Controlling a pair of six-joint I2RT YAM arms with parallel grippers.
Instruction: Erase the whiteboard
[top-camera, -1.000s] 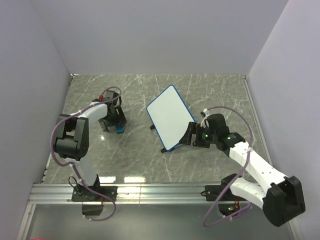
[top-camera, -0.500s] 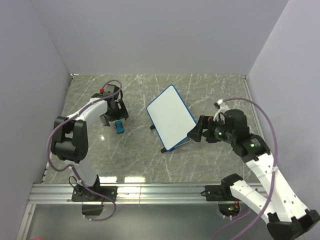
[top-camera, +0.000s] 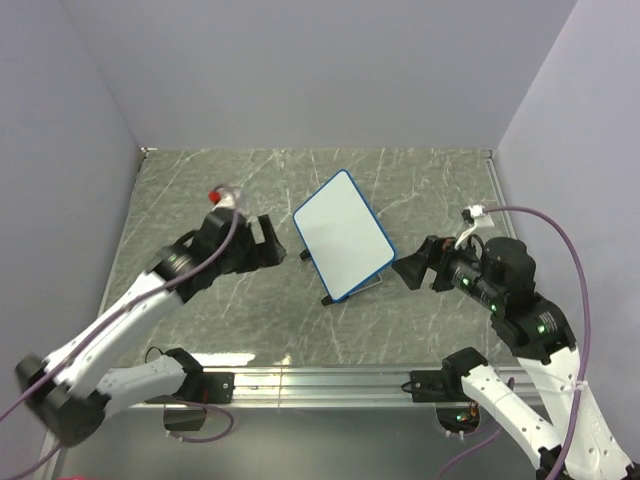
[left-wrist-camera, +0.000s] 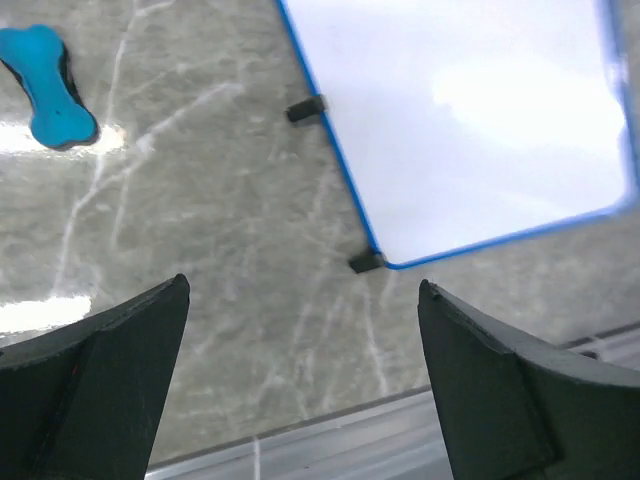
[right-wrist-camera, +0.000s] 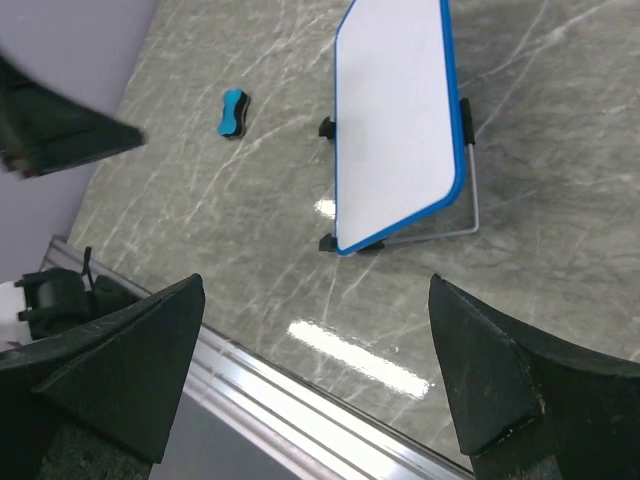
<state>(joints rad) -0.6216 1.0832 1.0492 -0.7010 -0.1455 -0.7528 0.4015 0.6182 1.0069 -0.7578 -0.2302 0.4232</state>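
Observation:
The whiteboard, white with a thin blue rim and black feet, stands tilted on a wire stand in the middle of the table. Its face looks blank in the left wrist view and the right wrist view. A blue eraser lies on the table left of the board, also seen in the right wrist view; my left arm hides it in the top view. My left gripper is open and empty, just left of the board. My right gripper is open and empty, right of the board's near corner.
A metal rail runs along the table's near edge and shows below both grippers. Grey walls close the table on the left, back and right. The board's wire stand sticks out on its right side.
My left gripper has left the eraser on the table and swung right towards the board. My right gripper has drawn back to the right, away from the board's near corner.

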